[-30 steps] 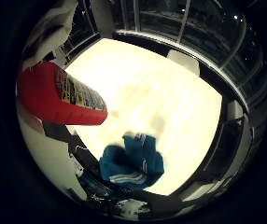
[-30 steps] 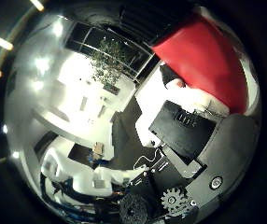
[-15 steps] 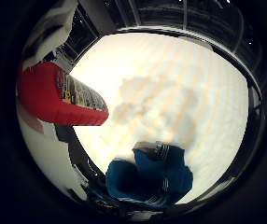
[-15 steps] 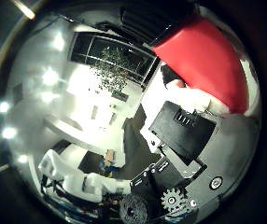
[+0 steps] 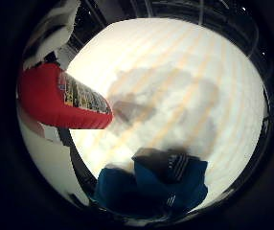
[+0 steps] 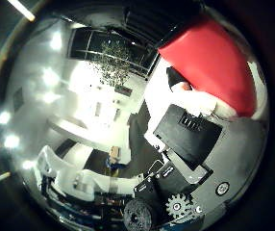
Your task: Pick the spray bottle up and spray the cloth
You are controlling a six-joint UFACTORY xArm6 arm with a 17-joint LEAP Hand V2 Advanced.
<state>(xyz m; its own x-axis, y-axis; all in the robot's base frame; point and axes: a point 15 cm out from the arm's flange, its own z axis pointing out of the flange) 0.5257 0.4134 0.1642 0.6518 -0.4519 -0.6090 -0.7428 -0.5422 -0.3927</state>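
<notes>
A red spray bottle (image 5: 60,98) with a printed label lies close against my palm, and its red body (image 6: 212,62) also fills one side of the thumb side view. My right hand (image 6: 188,139) is curled round it, with a black and white finger across the bottle. A crumpled blue cloth (image 5: 163,184) with white stripes lies on the pale table (image 5: 189,76) below the palm. The bottle's nozzle is hidden.
A white finger part (image 5: 48,28) shows beside the bottle. The table's dark edge and a window frame (image 5: 213,14) lie beyond it. The thumb side view looks out at the room, with ceiling lights (image 6: 19,8) and a white arm section (image 6: 80,180).
The view has closed in on the table: the blue cloth looks larger and nearer. The red bottle stays in the same place against the palm.
</notes>
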